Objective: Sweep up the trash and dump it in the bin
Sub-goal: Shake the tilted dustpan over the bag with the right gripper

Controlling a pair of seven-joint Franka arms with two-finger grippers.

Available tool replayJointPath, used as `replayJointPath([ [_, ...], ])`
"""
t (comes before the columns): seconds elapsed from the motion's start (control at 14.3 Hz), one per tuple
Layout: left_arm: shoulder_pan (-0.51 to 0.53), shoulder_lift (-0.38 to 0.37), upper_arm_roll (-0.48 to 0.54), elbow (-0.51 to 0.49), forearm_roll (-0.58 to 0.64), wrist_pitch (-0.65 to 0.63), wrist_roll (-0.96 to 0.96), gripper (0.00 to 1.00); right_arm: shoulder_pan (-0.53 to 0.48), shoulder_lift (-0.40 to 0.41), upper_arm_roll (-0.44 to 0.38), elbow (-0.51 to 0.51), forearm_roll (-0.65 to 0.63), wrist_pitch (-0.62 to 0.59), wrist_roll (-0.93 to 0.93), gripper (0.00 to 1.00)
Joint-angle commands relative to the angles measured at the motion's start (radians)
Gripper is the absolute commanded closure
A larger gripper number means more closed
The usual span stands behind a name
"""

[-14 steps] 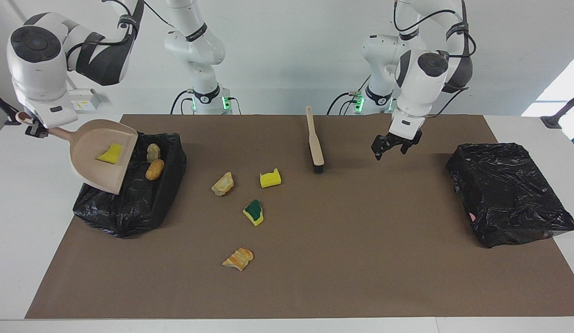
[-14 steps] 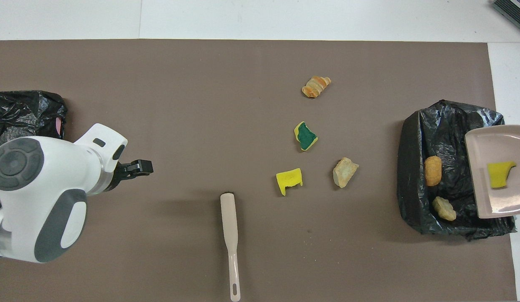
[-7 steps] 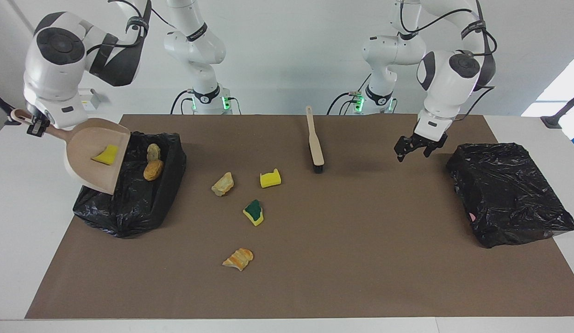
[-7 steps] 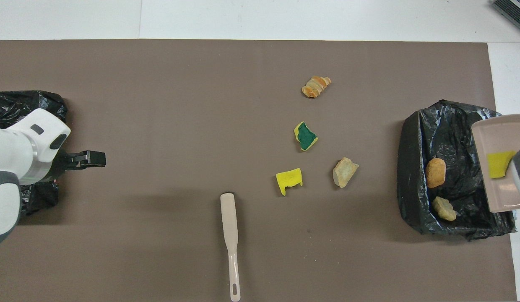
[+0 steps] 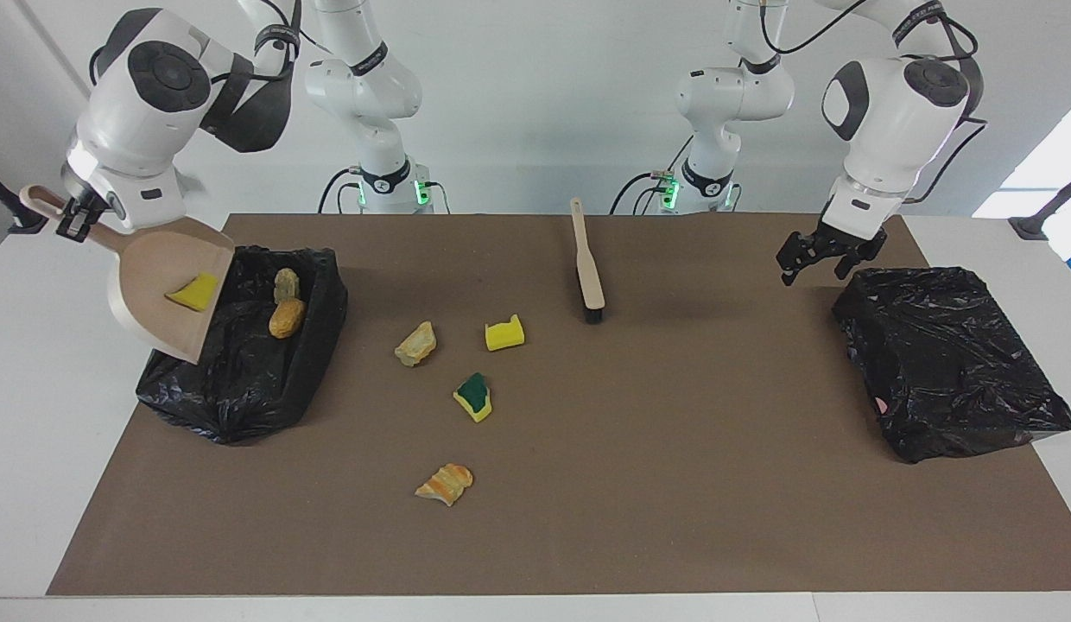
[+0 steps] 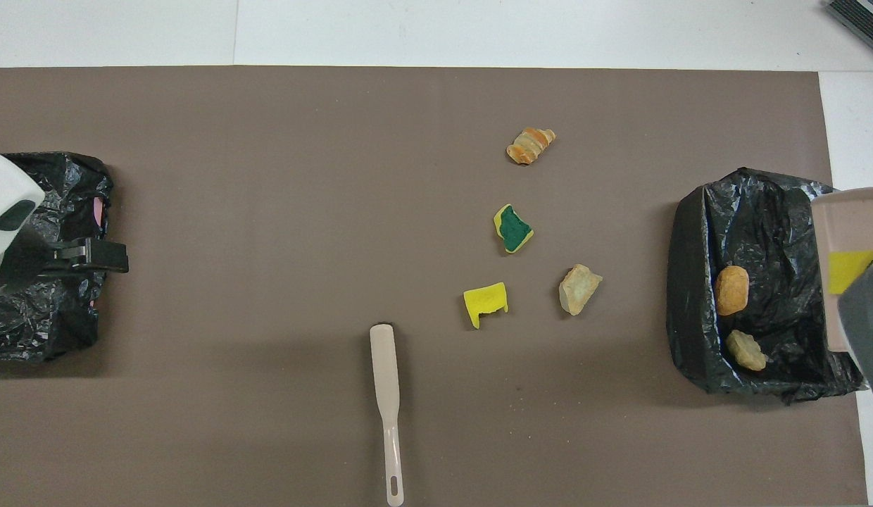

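Observation:
My right gripper (image 5: 72,225) is shut on the handle of the beige dustpan (image 5: 160,285), which hangs tilted over the black-bagged bin (image 5: 242,380) at the right arm's end. A yellow sponge bit (image 5: 193,291) lies in the pan. Two crumbly chunks (image 5: 286,282) (image 5: 288,317) lie in the bin. More trash lies on the mat: a tan chunk (image 5: 415,344), a yellow sponge (image 5: 504,333), a yellow-and-green sponge (image 5: 474,396) and an orange-striped chunk (image 5: 444,483). My left gripper (image 5: 816,259) hangs open and holds nothing.
A beige brush (image 5: 587,268) lies on the brown mat (image 5: 674,484), nearer to the robots than the scraps. A second black-bagged box (image 5: 946,363) stands at the left arm's end, with the left gripper (image 6: 116,258) over its edge.
The left arm has swung away from the brush toward the black-bagged box at its end. The right arm has drawn the dustpan slightly outward over the bin, with the sponge bit still in it.

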Motion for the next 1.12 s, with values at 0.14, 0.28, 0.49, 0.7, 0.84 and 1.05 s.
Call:
replayJointPath([
  [0.14, 0.014, 0.014, -0.008, 0.168, 0.014, -0.159, 0.145, 0.0, 0.028, -0.092, 0.007, -0.114, -0.072, 0.013, 0.074, 1.0],
  [0.28, 0.043, 0.016, -0.008, 0.165, 0.013, -0.137, 0.151, 0.0, 0.028, -0.092, 0.007, -0.114, -0.072, 0.013, 0.074, 1.0],
  [0.49, 0.052, 0.019, -0.01, 0.174, 0.013, -0.155, 0.146, 0.0, 0.027, -0.092, 0.007, -0.112, -0.07, 0.013, 0.07, 1.0],
  [0.7, 0.049, 0.077, -0.011, 0.261, 0.011, -0.168, 0.148, 0.0, 0.019, -0.083, 0.006, -0.091, -0.057, 0.013, 0.028, 1.0],
  [0.84, 0.048, 0.119, -0.011, 0.31, 0.014, -0.237, 0.148, 0.0, 0.007, -0.077, 0.004, -0.057, -0.012, 0.011, 0.001, 1.0],
  [1.05, 0.043, 0.113, -0.011, 0.304, 0.011, -0.231, 0.151, 0.0, -0.027, -0.071, -0.006, -0.025, 0.136, 0.008, 0.001, 1.0],
])
